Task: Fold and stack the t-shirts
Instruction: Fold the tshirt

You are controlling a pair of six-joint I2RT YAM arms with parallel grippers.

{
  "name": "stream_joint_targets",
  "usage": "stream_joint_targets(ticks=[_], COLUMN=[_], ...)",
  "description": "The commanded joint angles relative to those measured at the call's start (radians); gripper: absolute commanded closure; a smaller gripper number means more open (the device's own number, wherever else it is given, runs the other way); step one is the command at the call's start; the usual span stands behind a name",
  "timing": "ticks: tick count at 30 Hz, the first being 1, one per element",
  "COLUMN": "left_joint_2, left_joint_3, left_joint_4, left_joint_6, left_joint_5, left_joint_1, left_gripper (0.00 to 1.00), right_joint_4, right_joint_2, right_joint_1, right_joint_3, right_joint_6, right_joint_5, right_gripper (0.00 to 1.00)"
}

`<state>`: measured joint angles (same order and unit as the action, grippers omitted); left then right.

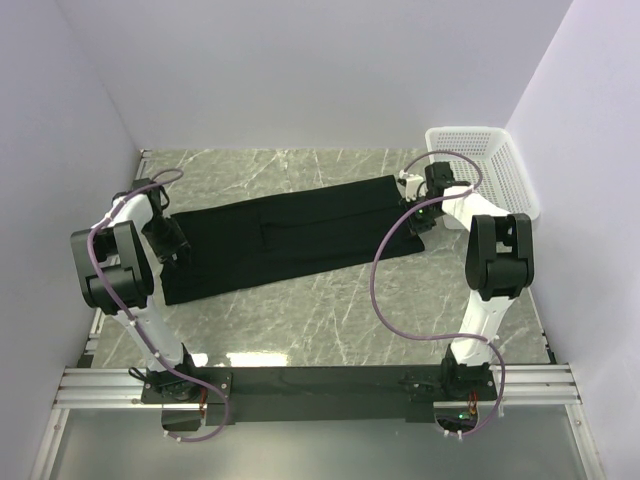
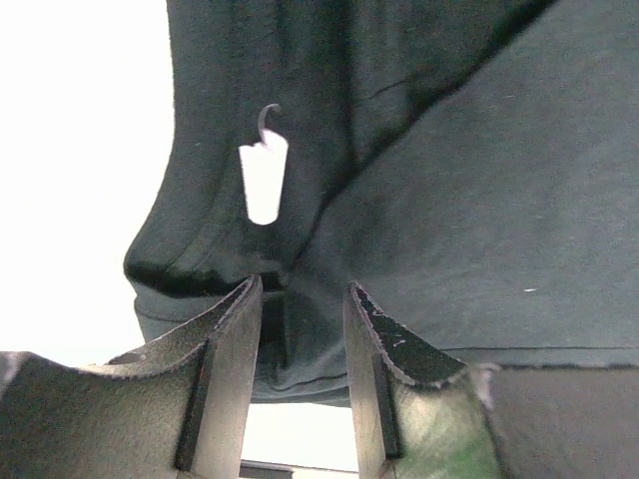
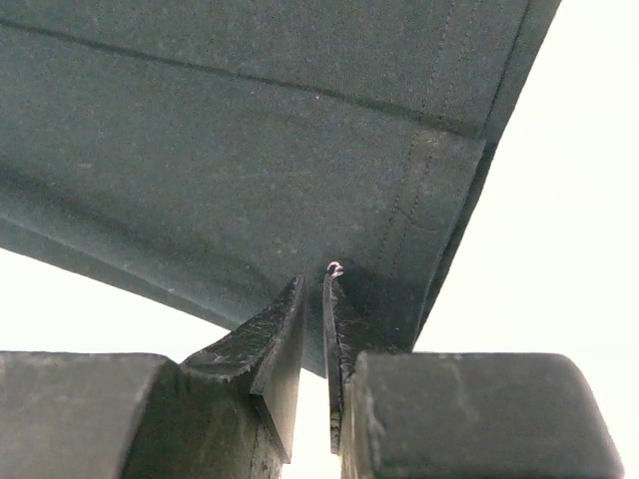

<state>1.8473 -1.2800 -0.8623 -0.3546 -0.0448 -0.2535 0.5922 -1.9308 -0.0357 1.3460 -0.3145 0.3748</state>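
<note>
One black t-shirt lies folded into a long strip slanting across the marble table, from near left to far right. My left gripper is at its left end. In the left wrist view a bunched fold of the t-shirt reaches into the gap at the tips of the left gripper, which is part open and not pinching it. My right gripper is at the strip's right end. In the right wrist view the right gripper is nearly closed, pinching a hemmed corner of the t-shirt.
A white plastic basket stands at the far right corner, just behind the right arm. White walls close in the table on the left, back and right. Purple cables loop off both arms.
</note>
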Motion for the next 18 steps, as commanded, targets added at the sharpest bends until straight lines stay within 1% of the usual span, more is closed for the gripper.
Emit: stream_joint_targets(ticks=[1,4,7,8,10,11,13,15,16,18], left_joint_2=[-0.028,-0.013,-0.01,-0.011,-0.011,-0.01,-0.007,-0.017,-0.023,-0.037], left_joint_3=[0.004,0.011,0.019,0.021,0.013,0.008,-0.004,-0.016,-0.019,-0.022], left_joint_4=[-0.015,-0.014,0.003,0.008,0.006,0.0,-0.003,-0.003,0.0,0.009], left_joint_6=[0.019,0.022,0.017,0.016,0.011,0.012,0.012,0.002,-0.003,-0.02], left_joint_5=[0.04,0.019,-0.016,-0.03,-0.029,-0.021,-0.006,0.041,0.04,0.104], left_joint_1=[0.011,0.013,0.017,0.016,0.017,0.017,0.016,0.014,0.011,0.008], left_gripper=[0.57,0.6,0.74,0.82,0.88,0.94,0.99,0.99,0.99,0.99], right_joint_4=[-0.011,-0.011,-0.012,-0.012,-0.015,-0.015,-0.015,-0.017,-0.019,-0.019], right_joint_2=[0.058,0.059,0.061,0.062,0.065,0.066,0.064,0.062,0.059,0.055], right_joint_1=[0.008,0.008,0.008,0.008,0.008,0.01,0.008,0.008,0.007,0.008], right_joint_3=[-0.002,-0.002,-0.007,-0.008,-0.016,-0.019,-0.024,-0.028,-0.031,-0.033], right_joint_6=[0.003,0.002,0.003,0.003,0.003,0.002,0.0,-0.001,-0.003,-0.005], right_joint_5=[0.009,0.007,0.004,0.004,0.003,0.003,0.0,-0.002,-0.007,-0.01], right_gripper=[0.8,0.8,0.8,0.8,0.8,0.8,0.8,0.8,0.8,0.8])
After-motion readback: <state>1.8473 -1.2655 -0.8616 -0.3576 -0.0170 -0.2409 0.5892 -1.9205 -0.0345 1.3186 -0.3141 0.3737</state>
